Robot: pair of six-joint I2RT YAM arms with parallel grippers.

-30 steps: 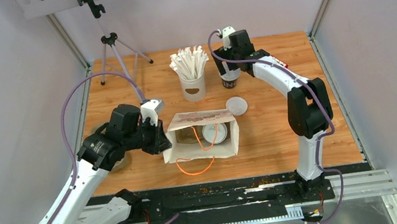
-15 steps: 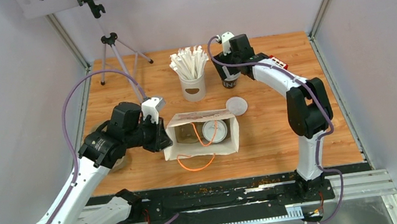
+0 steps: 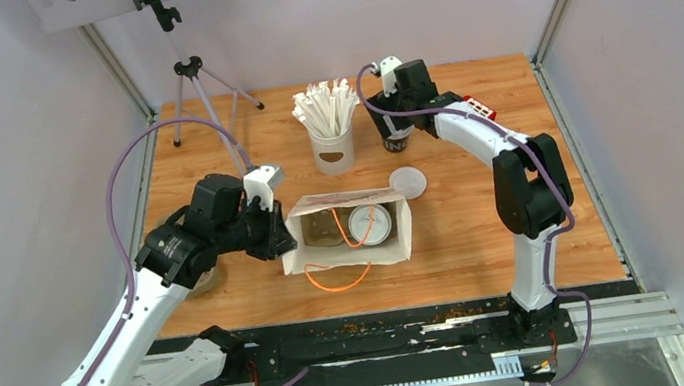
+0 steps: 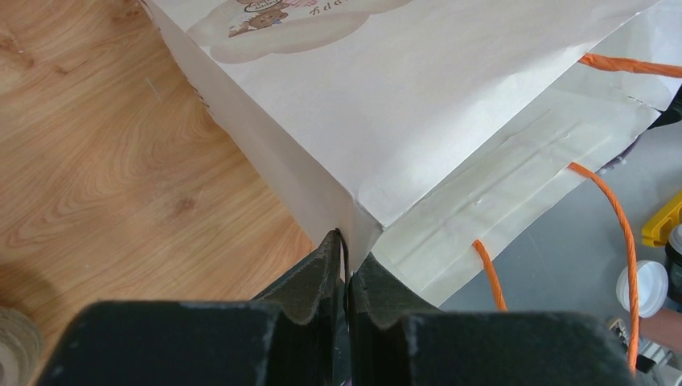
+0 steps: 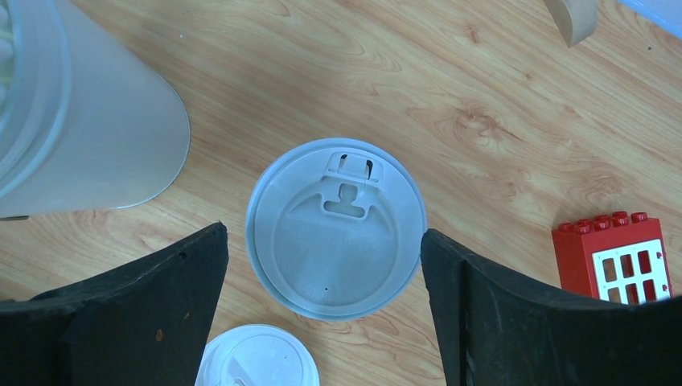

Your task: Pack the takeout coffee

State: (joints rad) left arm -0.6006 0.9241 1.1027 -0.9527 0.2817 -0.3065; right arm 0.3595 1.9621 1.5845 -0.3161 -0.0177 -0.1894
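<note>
Left arm: rises from the near-left base, bends at the elbow and reaches right to the bag's left end. The left gripper (image 4: 346, 257) is pressed together, pinching the upper left corner edge of the bag (image 3: 352, 255).

Bag: white paper, standing on the counter (image 3: 465, 236) with its mouth open upward. One orange handle (image 3: 336, 285) droops over the near face onto the counter, and another hangs inside. In the right half of the bag stands one cup (image 3: 370, 227), upright with its white lid on. A brownish shape to its left cannot be identified.

Loose lid (image 3: 407, 182): white, flat on the counter just beyond the bag's far-right corner.

Stick cup (image 3: 332, 146): white, upright, filled with white wrapped sticks, far of the bag.

Right arm: rises from the near-right base, folds at the elbow and stretches far and left. The right gripper (image 5: 323, 235) points down with its fingers spread, one on each side of the far cup (image 5: 338, 273). That cup is dark brown, lidded and upright, just right of the stick cup.

Red block (image 5: 615, 253): on the counter, right of the far cup.
</note>
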